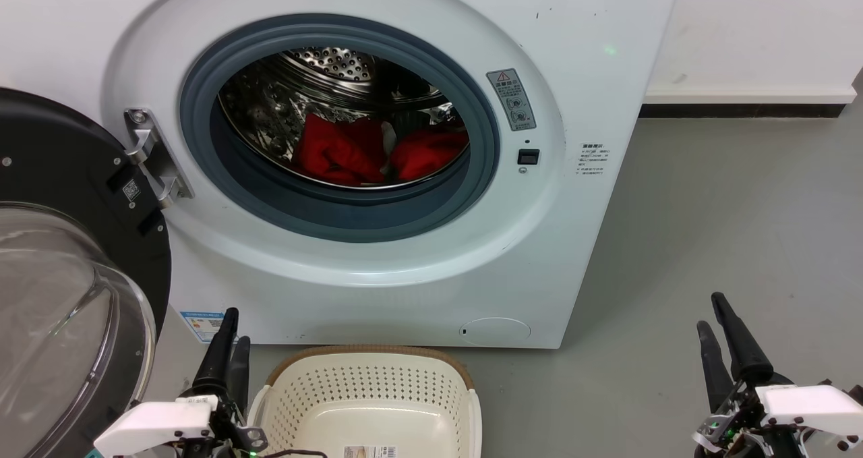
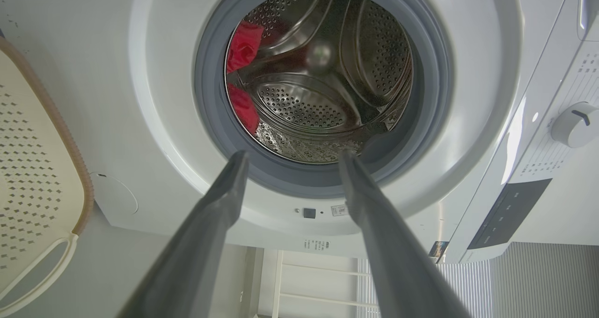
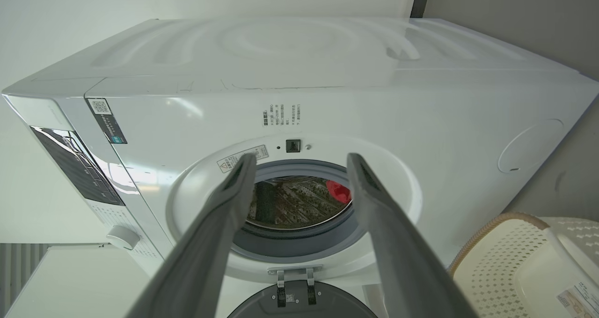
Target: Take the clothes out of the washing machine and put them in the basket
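Left claw (image 1: 236,328) and right claw (image 1: 710,311) hang spread and empty, low before the washing machine (image 1: 593,73), its door (image 1: 67,175) swung wide. The basket (image 1: 367,380) on the floor (image 1: 708,208) in front holds no garment; the red clothes (image 1: 337,151) lie in the drum (image 1: 323,60). By my judgement, every transfer remains.

Both arms held low. Left gripper (image 1: 236,328) at lower left of head view, long dark fingers (image 2: 224,201) pointing up, seen nearly edge-on; left wrist view shows them spread in a V. Right gripper (image 1: 710,311) at lower right, fingers tilted up and slightly left, parted; right wrist view shows them splayed too. White wrist housings (image 1: 158,423) sit behind each, w/ small green lights (image 1: 712,423) lit.
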### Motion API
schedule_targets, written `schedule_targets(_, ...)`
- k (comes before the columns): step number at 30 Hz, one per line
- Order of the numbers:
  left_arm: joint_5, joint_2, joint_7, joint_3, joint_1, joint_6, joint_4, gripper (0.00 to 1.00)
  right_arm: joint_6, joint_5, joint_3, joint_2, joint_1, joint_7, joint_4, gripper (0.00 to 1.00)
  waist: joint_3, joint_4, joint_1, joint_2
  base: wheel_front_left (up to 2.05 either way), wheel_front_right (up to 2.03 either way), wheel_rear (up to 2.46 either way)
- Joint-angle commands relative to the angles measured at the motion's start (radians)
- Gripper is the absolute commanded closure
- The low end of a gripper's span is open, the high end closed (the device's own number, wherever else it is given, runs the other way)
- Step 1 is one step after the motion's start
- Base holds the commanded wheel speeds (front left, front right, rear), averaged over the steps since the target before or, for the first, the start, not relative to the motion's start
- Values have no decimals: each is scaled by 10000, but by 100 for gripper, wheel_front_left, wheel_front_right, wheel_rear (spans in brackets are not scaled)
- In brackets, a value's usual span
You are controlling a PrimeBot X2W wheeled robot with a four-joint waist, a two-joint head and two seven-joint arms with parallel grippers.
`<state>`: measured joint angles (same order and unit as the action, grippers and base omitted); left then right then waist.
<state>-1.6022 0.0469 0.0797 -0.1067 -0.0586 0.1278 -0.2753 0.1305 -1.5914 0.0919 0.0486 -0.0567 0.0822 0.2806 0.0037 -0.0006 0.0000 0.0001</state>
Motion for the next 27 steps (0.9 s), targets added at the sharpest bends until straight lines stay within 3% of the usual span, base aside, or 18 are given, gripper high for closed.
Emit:
schedule_targets(1, 87, 20, -103, -8, -103, 5, 256, 0, 0, 121, -54, 25, -151, -113, -246, 0, 2, -1, 0, -1, 0, 0, 0)
schedule_targets(11, 476, 23, -567, -90, -11, 9, 139, 0, 1, 1185, -93, 27, -121, -580, -262, 0, 0, -14, 0, -1, 0, 0, 0)
schedule_targets(16, 1261, 25, -779, -247, -43, -109, 72, 0, 1, 1981, -14, 28, -113, -791, -371, 0, -4, -19, 0, -1, 0, 0, 0)
schedule_targets(20, 2036, 26, -940, -595, -45, -186, 322, 0, 1, 2946, 191, 28, -138, -955, -543, 0, 1, -20, 0, -1, 0, 0, 0)
schedule_targets(27, 3457, 29, -1211, -871, 3, -687, 1046, 0, 1, 5529, 339, 29, -190, -1223, -1147, 0, 21, -25, 0, -1, 0, 0, 0)
